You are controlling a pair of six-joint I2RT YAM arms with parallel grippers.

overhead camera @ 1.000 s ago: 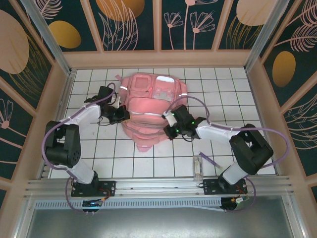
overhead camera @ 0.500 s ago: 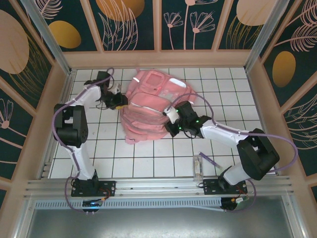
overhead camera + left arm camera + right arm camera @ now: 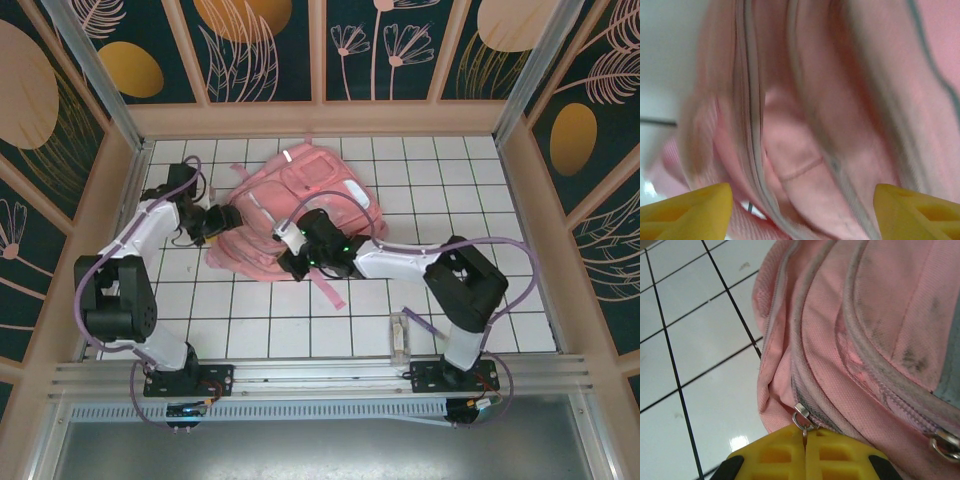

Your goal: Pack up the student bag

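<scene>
The student bag (image 3: 300, 200), pink, lies slumped on the white tiled table (image 3: 250, 320), toward its far side, between the two grippers. The left gripper (image 3: 218, 220) stands at the bag's left edge. In its wrist view the yellow fingertips (image 3: 685, 210) are spread wide apart with blurred pink fabric close ahead and nothing clamped. The right gripper (image 3: 292, 258) meets the bag's near edge. Its wrist view shows the yellow fingers (image 3: 775, 455) pressed together on a metal zipper pull (image 3: 801, 416). One strap (image 3: 330, 292) trails toward the near side.
</scene>
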